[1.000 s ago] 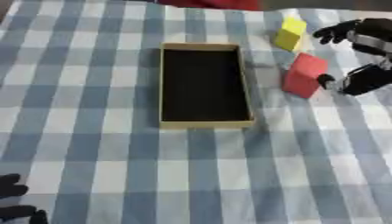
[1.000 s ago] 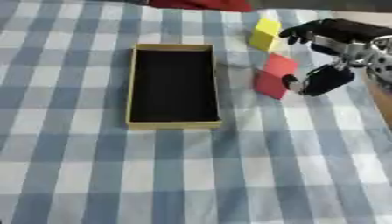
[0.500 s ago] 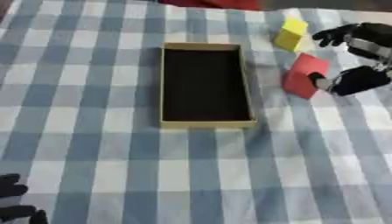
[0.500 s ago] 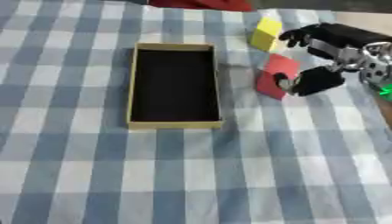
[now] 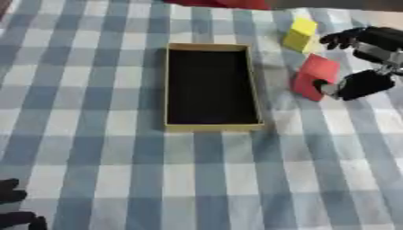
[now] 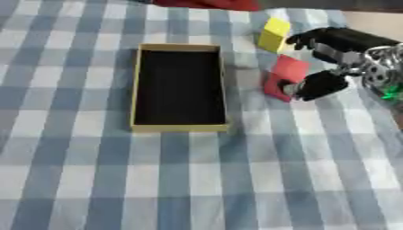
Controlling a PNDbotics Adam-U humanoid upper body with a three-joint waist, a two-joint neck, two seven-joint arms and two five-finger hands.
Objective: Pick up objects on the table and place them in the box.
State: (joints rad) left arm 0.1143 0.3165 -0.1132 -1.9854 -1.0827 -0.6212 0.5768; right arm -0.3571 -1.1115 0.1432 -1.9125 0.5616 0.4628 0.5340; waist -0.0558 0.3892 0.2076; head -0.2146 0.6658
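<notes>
At the counter's [image 5: 94, 148] near-left corner our left hand [image 5: 15, 211] rests idle, only dark fingertips poking up into view, too little showing for us to tell how they are set. The counter wears a soft blue-and-white checked cloth, lying flat with faint creases. Moving right, the box [image 5: 211, 126] sits at centre: a shallow, open rectangular tray with thin tan card-like walls and a matte black inside, and we see nothing in it, so by our reading the task has barely begun and both objects are left to move. Right of the box lies the red block [image 5: 313, 76], a matte, flat-faced piece with crisp edges, lying flat on the cloth. Just beyond it, toward the far edge, stands the yellow block [image 5: 300, 34], a smaller matte cuboid of similar make, untouched and apart from the red one. At the right edge our right hand [image 6: 338, 54], black with silver joints, brackets the red block: the thumb presses its lower right side while the curled fingers arch above and behind, near the yellow block. The hand is partly closed around the red block; we judge the grasp is forming, though the block does not look lifted clear of the cloth.
</notes>
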